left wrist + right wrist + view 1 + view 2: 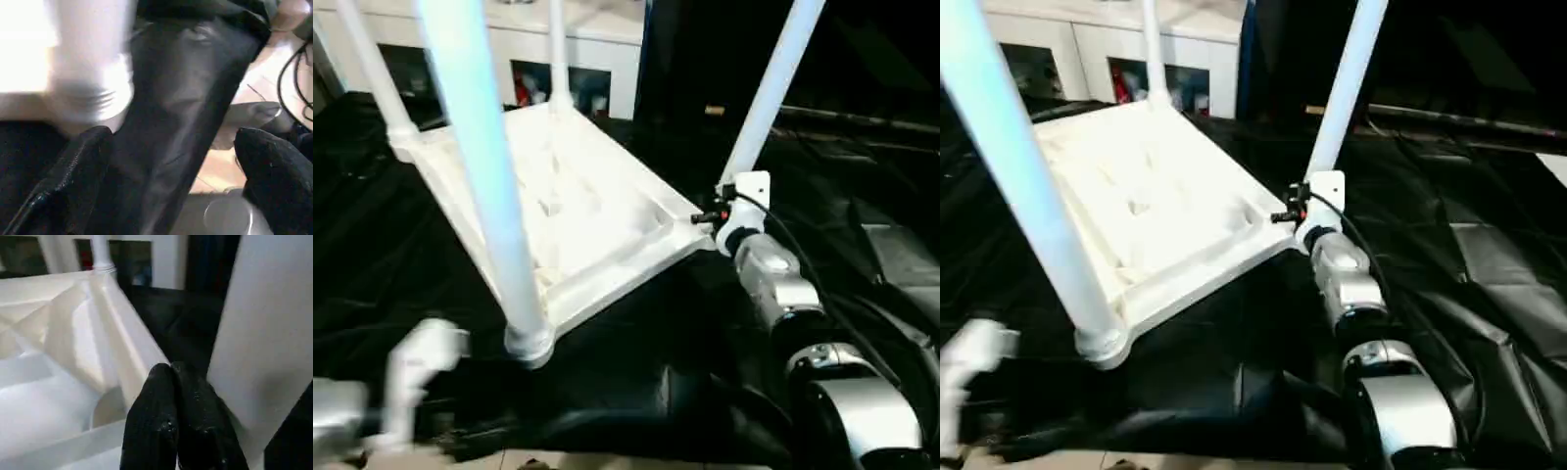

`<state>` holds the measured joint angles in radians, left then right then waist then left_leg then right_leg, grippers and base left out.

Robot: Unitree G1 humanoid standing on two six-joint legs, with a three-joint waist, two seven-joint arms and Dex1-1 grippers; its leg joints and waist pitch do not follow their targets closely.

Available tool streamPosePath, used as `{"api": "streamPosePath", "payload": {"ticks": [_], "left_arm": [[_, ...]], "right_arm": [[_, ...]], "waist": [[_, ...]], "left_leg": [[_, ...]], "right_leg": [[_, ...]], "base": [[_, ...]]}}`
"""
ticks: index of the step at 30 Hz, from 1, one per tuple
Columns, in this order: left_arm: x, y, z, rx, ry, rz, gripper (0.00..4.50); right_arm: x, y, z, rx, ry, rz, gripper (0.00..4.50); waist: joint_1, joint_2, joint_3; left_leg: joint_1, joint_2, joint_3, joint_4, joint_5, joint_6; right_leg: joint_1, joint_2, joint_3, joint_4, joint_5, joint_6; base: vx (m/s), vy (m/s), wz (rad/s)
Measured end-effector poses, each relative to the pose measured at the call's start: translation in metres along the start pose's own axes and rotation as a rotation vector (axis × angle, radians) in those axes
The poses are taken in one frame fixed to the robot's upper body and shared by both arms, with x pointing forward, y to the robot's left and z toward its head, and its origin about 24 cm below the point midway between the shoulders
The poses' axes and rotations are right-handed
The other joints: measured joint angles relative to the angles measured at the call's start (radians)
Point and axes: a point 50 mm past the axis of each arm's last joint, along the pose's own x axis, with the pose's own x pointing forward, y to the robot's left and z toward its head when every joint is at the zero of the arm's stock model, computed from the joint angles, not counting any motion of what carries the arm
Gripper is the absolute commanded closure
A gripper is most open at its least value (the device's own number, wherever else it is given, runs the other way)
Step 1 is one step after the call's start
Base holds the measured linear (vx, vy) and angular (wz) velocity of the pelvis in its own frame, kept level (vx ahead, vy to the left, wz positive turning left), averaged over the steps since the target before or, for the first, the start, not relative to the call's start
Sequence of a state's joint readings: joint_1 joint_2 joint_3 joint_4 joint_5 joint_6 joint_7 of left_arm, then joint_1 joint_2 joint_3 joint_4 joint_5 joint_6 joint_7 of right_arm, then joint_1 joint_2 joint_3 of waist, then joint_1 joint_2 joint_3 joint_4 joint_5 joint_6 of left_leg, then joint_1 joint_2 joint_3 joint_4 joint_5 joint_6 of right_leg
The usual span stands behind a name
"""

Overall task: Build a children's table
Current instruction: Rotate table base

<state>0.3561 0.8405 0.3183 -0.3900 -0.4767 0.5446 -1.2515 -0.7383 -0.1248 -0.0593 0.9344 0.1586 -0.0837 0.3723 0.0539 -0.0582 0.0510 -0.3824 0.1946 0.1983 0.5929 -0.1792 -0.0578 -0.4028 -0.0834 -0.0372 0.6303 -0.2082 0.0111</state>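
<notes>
White plastic makes up the rectangular tabletop (558, 196), which lies upside down and tilted on crumpled black sheeting (372, 264), its ribbed underside and raised rim facing up. Four long white tapered tube legs rise from its round corner sockets: the near leg (480, 166), the right-hand leg (769, 98), and two far legs (372, 69) cut off by the top edge. Behind stands a white cabinet (597, 59) with glass-front shelves holding small coloured items too blurred to identify. The right end effector (178, 416) has its two black fingers pressed together with nothing between them, its tips near the tabletop's rim beside the right-hand leg's socket; contact cannot be judged. The left end effector (171, 171) is spread wide and empty, just beside the base of the near leg. A black cable (1371, 255) runs along the silver right forearm (1347, 284).
</notes>
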Motion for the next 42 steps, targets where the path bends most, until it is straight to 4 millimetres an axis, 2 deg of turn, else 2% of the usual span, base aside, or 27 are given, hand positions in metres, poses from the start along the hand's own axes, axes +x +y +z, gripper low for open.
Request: {"api": "streamPosePath", "payload": {"ticks": [3, 5, 7, 11, 16, 22, 25, 27, 33, 39, 42], "left_arm": [[-0.021, 0.014, 0.000, -0.021, -0.001, 0.077, 0.00], [-0.025, 0.020, 0.006, -0.024, -0.060, 0.090, 0.00], [-0.025, 0.025, 0.014, -0.011, -0.130, 0.094, 0.00], [-0.012, 0.030, 0.031, 0.033, -0.289, 0.056, 0.00], [0.018, 0.030, 0.051, 0.051, -0.435, -0.052, 0.00], [0.048, 0.027, 0.065, 0.065, -0.499, -0.146, 0.00], [0.075, 0.023, 0.083, 0.105, -0.564, -0.207, 0.00], [0.083, 0.021, 0.090, 0.127, -0.571, -0.232, 0.00], [0.116, 0.007, 0.106, 0.146, -0.591, -0.352, 0.00], [0.153, -0.010, 0.123, 0.198, -0.591, -0.462, 0.00], [0.170, -0.013, 0.132, 0.247, -0.590, -0.441, 0.00]], "right_arm": [[-0.006, 0.018, -0.018, -0.068, 0.067, 0.177, 4.48], [-0.012, 0.022, -0.031, -0.089, 0.116, 0.216, 4.48], [-0.018, 0.025, -0.038, -0.090, 0.136, 0.232, 4.48], [-0.028, 0.023, -0.041, -0.114, 0.143, 0.210, 4.48], [-0.034, 0.015, -0.051, -0.112, 0.206, 0.111, 4.48], [-0.034, 0.018, -0.058, -0.105, 0.252, 0.078, 4.48], [-0.028, 0.023, -0.059, -0.099, 0.276, 0.082, 4.48], [-0.022, 0.030, -0.056, -0.093, 0.265, 0.103, 4.48], [-0.018, 0.029, -0.062, -0.095, 0.313, 0.100, 4.48], [-0.014, 0.030, -0.061, -0.100, 0.312, 0.108, 4.48], [-0.011, 0.033, -0.060, -0.099, 0.310, 0.116, 4.48]], "waist": [[-0.001, 0.001, 0.001], [0.004, 0.002, 0.001], [0.008, 0.002, 0.001], [0.009, 0.001, 0.000], [0.008, 0.000, 0.000], [0.005, -0.001, 0.000], [0.007, -0.001, 0.000], [0.004, -0.001, 0.000], [0.007, -0.001, -0.001], [-0.007, -0.001, -0.001], [-0.014, -0.001, 0.000]], "left_leg": [[0.000, 0.004, 0.000, 0.000, 0.001, -0.002], [0.000, 0.004, 0.000, 0.000, 0.001, -0.002], [0.000, 0.005, 0.000, 0.000, 0.002, -0.003], [0.003, 0.006, 0.000, 0.000, 0.003, -0.005], [0.011, 0.008, 0.000, 0.000, 0.004, -0.007], [0.011, 0.009, 0.000, 0.000, 0.006, -0.010], [0.011, 0.009, 0.000, 0.000, 0.006, -0.010], [0.011, 0.009, 0.000, 0.000, 0.006, -0.010], [0.009, 0.009, 0.001, 0.001, 0.006, -0.010], [0.009, 0.010, 0.001, 0.001, 0.006, -0.010], [0.009, 0.011, 0.001, 0.001, 0.006, -0.010]], "right_leg": [[0.000, 0.004, 0.000, -0.001, 0.000, 0.000], [0.000, 0.004, 0.000, -0.001, 0.000, -0.001], [0.001, 0.005, 0.000, -0.001, 0.001, -0.001], [0.002, 0.006, 0.000, 0.000, 0.002, -0.004], [0.007, 0.007, 0.000, 0.001, 0.003, -0.005], [0.006, 0.008, 0.000, 0.002, 0.006, -0.007], [0.006, 0.008, 0.000, 0.001, 0.006, -0.007], [0.006, 0.008, 0.000, 0.002, 0.006, -0.007], [0.005, 0.008, 0.000, 0.001, 0.005, -0.007], [0.003, 0.009, 0.000, 0.001, 0.005, -0.007], [0.003, 0.010, -0.001, 0.001, 0.005, -0.007]], "base": [[0.000, 0.000, 0.00], [0.000, 0.000, 0.00], [0.000, 0.000, 0.00], [0.000, 0.000, 0.00], [0.000, 0.000, 0.00], [0.000, 0.000, 0.00], [0.000, 0.000, 0.00], [0.000, 0.000, 0.00], [0.000, 0.000, 0.00], [0.000, 0.000, 0.00], [0.000, 0.000, 0.00]]}}
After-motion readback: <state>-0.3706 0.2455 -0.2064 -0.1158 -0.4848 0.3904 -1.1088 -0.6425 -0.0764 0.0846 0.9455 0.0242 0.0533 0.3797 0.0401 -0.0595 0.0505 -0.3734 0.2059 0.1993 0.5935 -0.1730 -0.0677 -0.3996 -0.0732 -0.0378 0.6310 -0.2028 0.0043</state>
